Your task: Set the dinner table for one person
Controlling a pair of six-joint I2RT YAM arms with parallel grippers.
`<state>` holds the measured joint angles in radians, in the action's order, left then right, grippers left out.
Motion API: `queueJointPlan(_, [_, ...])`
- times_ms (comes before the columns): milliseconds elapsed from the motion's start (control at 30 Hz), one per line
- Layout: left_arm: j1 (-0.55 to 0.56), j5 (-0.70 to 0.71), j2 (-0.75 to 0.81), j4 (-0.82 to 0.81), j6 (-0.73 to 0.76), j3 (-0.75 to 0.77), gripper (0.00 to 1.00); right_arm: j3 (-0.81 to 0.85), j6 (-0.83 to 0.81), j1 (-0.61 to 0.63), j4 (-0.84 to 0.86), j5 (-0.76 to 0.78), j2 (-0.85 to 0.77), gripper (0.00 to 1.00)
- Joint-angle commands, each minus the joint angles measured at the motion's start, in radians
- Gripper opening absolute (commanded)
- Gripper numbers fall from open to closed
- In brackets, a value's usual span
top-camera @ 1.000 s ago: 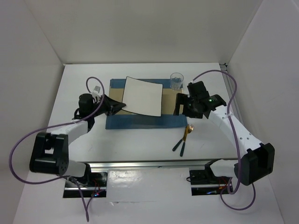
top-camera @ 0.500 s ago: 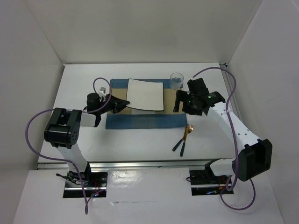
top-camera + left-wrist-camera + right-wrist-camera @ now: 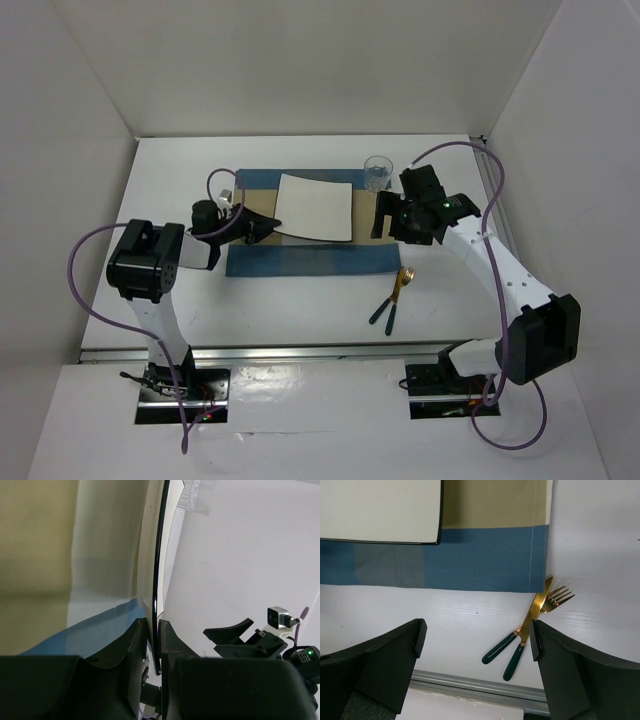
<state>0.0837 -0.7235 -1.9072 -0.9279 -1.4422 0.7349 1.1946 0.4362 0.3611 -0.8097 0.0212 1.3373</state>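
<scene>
The white dinner table point(image 3: 300, 300) carries a blue-and-tan placemat point(image 3: 310, 255). A square white plate point(image 3: 315, 208) lies over the placemat. My left gripper point(image 3: 262, 226) is shut on the plate's left edge, which shows edge-on between the pads in the left wrist view point(image 3: 156, 580). My right gripper point(image 3: 385, 222) is open and empty, hovering at the placemat's right end. A gold knife point(image 3: 530, 622) and fork point(image 3: 547, 605) with dark green handles lie crossed on the table, just in front of the placemat's right end. They also show in the top view point(image 3: 392, 297).
A clear drinking glass point(image 3: 377, 173) stands at the placemat's far right corner. White walls enclose the table on three sides. A metal rail point(image 3: 480, 686) runs along the near edge.
My left arm has swung in and forward, carrying the plate rightward and squarer over the placemat. My right gripper has shifted slightly toward the placemat.
</scene>
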Motion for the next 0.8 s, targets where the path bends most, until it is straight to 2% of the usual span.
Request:
queueJointPlan(0, [0.004, -0.086, 0.034, -0.226, -0.003, 0.035, 0.0, 0.046, 0.005, -0.005, 0.009, 0.02, -0.001, 0.96])
queueJointPlan(767, [0.031, 0.004, -0.006, -0.219, 0.026, -0.026, 0.0, 0.028, 0.006, -0.005, 0.009, 0.011, -0.01, 0.96])
